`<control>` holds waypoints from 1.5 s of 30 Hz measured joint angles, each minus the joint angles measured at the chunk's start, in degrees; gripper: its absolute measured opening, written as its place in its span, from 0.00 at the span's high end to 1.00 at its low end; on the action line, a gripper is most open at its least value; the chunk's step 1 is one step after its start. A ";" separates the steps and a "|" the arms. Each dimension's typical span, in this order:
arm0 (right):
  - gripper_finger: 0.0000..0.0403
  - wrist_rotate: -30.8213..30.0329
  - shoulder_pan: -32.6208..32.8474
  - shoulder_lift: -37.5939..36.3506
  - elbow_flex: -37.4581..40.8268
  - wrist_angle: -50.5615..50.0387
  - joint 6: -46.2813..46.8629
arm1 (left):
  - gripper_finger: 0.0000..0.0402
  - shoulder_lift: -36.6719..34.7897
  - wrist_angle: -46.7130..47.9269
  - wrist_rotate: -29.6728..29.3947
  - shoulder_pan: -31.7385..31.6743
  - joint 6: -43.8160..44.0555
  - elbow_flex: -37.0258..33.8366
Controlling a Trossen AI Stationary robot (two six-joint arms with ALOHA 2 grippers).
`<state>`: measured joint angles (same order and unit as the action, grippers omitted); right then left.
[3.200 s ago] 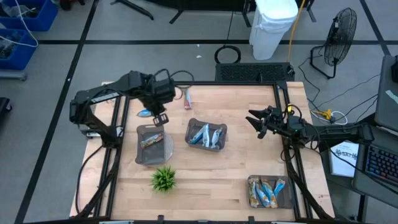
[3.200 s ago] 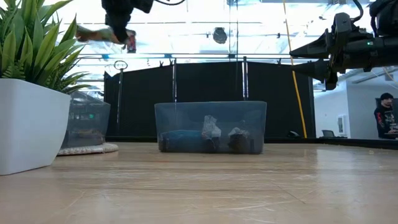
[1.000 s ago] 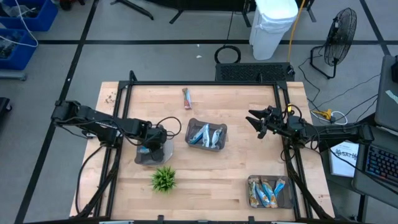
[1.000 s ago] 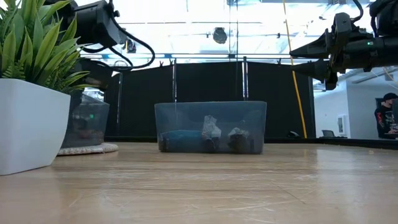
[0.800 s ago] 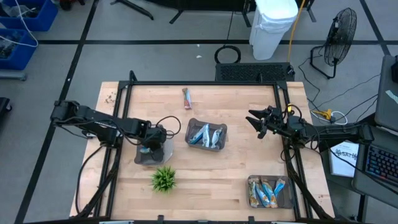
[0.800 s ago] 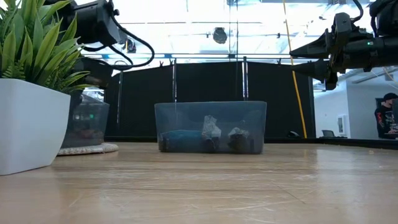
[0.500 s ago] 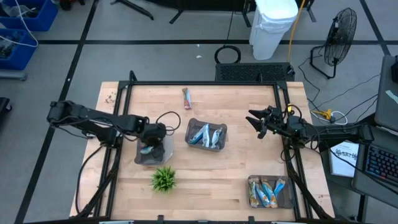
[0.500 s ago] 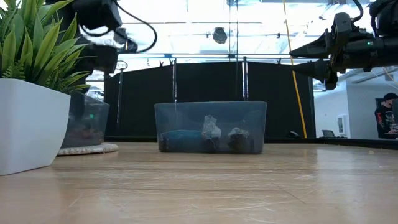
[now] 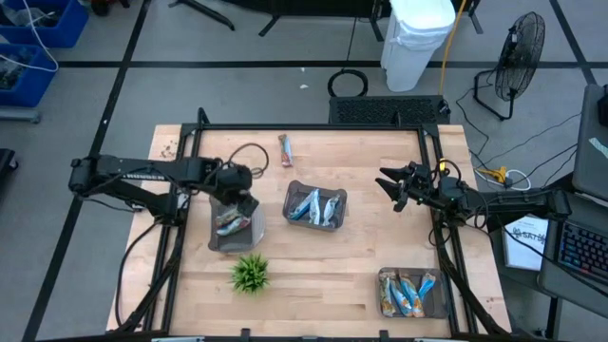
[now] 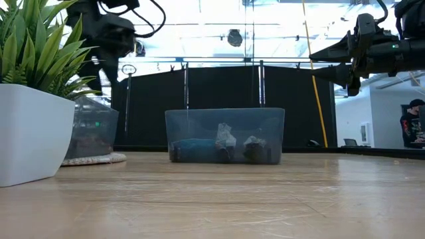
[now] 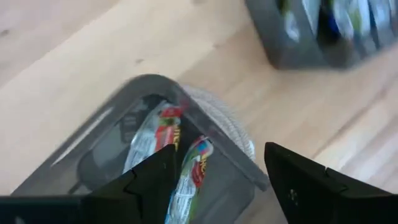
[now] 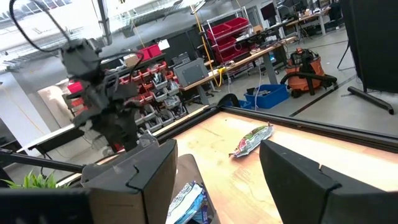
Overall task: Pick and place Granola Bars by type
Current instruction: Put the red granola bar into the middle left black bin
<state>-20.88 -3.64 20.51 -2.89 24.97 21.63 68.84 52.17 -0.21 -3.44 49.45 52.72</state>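
My left gripper [image 9: 235, 197] hangs open above the far end of the left dark tray [image 9: 249, 237]. In the left wrist view its fingers stand apart over that tray [image 11: 93, 134], where two silver bars with red and green print [image 11: 157, 134] [image 11: 188, 177] lie flat on the floor. The middle tray [image 9: 294, 202] holds several blue bars [image 9: 315, 206]. One loose bar [image 9: 285, 149] lies flat on the table near the far edge. My right gripper [image 9: 388, 185] waits open and empty at the right, above the table.
A third tray [image 9: 385, 294] with blue-and-orange bars stands at the near right corner. A small green plant [image 9: 250, 274] in a white pot [image 10: 33, 133] stands just in front of the left tray, which rests on a round pale mat [image 11: 233, 124].
My left gripper has risen out of the left tray and drawn back a little toward the table's far edge. The bar it brought stays lying in the tray beside the other one.
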 joint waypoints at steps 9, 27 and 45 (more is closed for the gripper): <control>0.45 0.00 -0.02 0.00 0.02 -0.02 0.00 | 0.45 2.51 1.25 0.17 -4.69 2.32 10.02; 0.45 0.00 0.00 0.02 0.02 0.00 0.00 | 0.30 23.56 8.58 -4.47 -14.29 14.02 36.47; 0.45 0.00 -0.01 0.01 0.00 0.00 0.00 | 0.15 44.66 1.47 -10.46 -21.63 18.76 39.66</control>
<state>-20.88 -3.65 20.52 -2.89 24.97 21.63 113.49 53.64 -10.66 -25.06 68.21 92.38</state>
